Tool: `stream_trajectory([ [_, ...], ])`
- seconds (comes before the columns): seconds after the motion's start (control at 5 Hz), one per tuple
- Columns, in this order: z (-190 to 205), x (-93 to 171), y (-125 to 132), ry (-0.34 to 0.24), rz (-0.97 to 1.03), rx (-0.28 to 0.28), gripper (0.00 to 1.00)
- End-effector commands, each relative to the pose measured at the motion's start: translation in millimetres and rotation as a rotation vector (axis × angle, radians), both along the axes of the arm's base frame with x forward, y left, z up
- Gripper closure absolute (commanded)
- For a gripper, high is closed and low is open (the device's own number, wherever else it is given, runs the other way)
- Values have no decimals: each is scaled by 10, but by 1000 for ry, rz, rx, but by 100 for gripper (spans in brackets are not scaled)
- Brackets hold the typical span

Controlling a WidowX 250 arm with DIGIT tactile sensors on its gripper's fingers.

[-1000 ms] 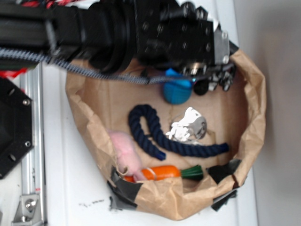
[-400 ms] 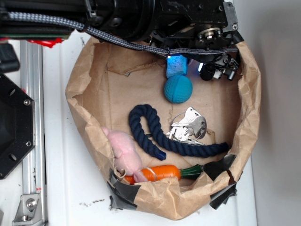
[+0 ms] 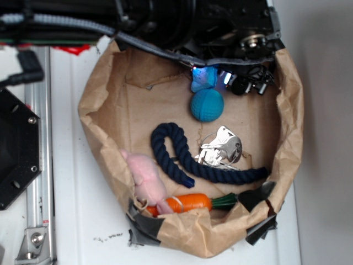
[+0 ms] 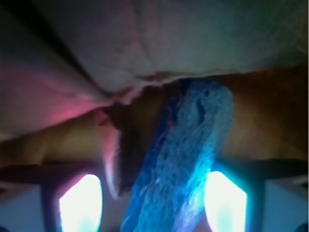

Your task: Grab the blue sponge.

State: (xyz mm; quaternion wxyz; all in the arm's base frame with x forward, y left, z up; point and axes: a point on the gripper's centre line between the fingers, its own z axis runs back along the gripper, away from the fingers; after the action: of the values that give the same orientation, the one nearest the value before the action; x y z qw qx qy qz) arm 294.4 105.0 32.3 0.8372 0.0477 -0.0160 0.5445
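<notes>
Up close in the wrist view, the blue sponge [image 4: 183, 164] is seen slanting up between two glowing finger pads [image 4: 79, 203], with crumpled brown paper right behind it. The claw [image 4: 152, 205] looks narrowed around the sponge, but actual contact on both sides can't be told from the glare. None of the other stuff is shown there. From the exterior view, the sponge [image 3: 203, 78] is placed at the far edge of the paper bag [image 3: 99, 110], just beside the teal ball [image 3: 207, 105]. The arm [image 3: 182, 22] is reached in over the bag's top rim, claw [image 3: 220, 80] down. Nearer lie keys [image 3: 220, 148], a navy rope [image 3: 182, 157], a pink toy [image 3: 144, 175] and a carrot [image 3: 187, 202]
</notes>
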Motion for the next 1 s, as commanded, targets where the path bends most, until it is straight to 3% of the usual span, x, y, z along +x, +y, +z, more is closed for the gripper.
stream_trajectory([
  [0.0,96,-167,146,-41,-7,-23,100],
  [0.2,101,-161,160,-56,-5,-27,100],
  [0.4,401,-90,53,-100,-140,8,100],
  [0.6,899,-15,-201,-198,-308,57,100],
  [0.8,1401,-21,-354,-280,-450,57,100],
])
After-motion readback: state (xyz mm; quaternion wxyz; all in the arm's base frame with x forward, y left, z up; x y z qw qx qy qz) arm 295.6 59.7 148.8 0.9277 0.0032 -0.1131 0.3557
